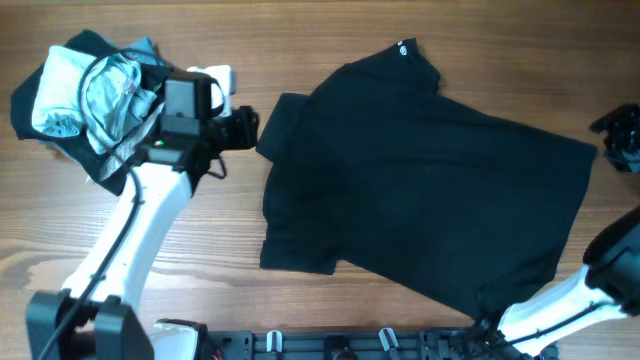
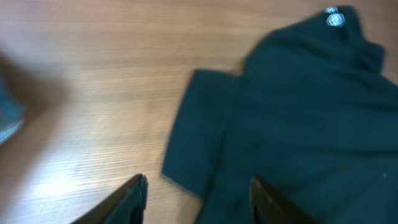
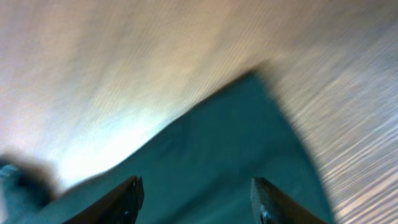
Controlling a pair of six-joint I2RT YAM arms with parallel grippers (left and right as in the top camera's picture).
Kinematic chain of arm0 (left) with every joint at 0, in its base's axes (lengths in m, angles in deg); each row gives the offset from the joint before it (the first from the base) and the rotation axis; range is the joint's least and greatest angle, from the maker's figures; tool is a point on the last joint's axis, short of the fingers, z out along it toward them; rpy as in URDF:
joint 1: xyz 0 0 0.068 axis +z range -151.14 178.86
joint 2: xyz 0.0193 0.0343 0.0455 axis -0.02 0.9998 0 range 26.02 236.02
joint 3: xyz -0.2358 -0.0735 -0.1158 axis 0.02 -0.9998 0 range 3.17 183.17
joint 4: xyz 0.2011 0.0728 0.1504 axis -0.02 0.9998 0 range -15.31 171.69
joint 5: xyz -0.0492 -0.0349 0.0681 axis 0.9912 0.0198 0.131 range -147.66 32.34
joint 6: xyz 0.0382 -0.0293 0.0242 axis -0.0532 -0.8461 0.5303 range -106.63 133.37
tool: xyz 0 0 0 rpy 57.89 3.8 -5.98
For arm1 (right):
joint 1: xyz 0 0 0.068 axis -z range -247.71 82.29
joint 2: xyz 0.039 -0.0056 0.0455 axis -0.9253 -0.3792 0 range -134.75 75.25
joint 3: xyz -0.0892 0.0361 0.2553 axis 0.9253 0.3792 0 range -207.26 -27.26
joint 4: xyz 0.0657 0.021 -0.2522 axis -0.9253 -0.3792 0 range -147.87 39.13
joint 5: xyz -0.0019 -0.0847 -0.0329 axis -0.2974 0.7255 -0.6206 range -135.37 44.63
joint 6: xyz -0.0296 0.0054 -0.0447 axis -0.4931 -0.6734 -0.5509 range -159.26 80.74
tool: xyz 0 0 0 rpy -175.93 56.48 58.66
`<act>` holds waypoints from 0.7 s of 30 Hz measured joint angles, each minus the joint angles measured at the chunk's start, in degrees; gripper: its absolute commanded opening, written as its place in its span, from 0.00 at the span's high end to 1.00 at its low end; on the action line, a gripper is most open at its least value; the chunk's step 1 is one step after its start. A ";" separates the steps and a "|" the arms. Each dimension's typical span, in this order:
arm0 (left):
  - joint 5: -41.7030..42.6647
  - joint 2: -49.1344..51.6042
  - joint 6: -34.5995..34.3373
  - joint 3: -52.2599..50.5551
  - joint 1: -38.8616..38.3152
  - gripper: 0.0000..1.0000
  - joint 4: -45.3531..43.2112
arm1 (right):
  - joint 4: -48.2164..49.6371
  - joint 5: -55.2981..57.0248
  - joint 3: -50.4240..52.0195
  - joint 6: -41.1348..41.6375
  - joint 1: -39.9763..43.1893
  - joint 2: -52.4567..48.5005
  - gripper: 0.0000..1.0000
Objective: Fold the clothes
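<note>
Left arm [image 1: 150, 215], white, reaches from 7 o'clock up toward 10 o'clock, bent at the elbow. Its wrist is tilted down and its black left gripper [image 1: 248, 128] points at 3 o'clock, just beside the shirt's sleeve edge. In the left wrist view the left gripper [image 2: 199, 202] has its fingers [image 2: 134, 198] spread wide with nothing between them, above the sleeve.

Right arm [image 1: 585, 285] comes in from 5 o'clock. The right gripper [image 1: 618, 138] sits at 3 o'clock by the shirt's right edge. In the blurred right wrist view the right gripper [image 3: 198, 202] has its fingers apart and empty, over dark cloth.

Large plain black short-sleeved T-shirt [image 1: 420, 190] lies flat and spread out, from table centre toward the right. Its long axis runs roughly 10 to 4 o'clock. The collar end with a small white tag [image 1: 403, 47] points to 12 o'clock, and the left side panel is creased. The fabric is soft and matte.

Light wood-grain table [image 1: 520, 60]. Crumpled pile of grey and dark garments [image 1: 90, 95] at 10 o'clock, behind the left wrist.
</note>
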 measured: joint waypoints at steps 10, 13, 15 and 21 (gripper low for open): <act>6.01 22.03 9.66 0.24 -5.27 0.94 -12.96 | -10.34 -12.28 -0.48 -6.91 -3.48 13.07 0.33; 6.58 24.72 9.97 0.24 -5.14 0.96 -11.76 | -11.04 -12.50 -0.44 -7.52 -5.53 13.16 0.29; 4.70 24.81 8.28 0.39 -4.90 0.96 -10.86 | -10.88 -12.07 -0.20 -7.74 -6.99 13.16 0.29; -5.03 23.80 1.75 1.95 -0.92 0.96 -3.78 | -8.48 -5.79 5.22 -6.34 -12.68 13.14 0.27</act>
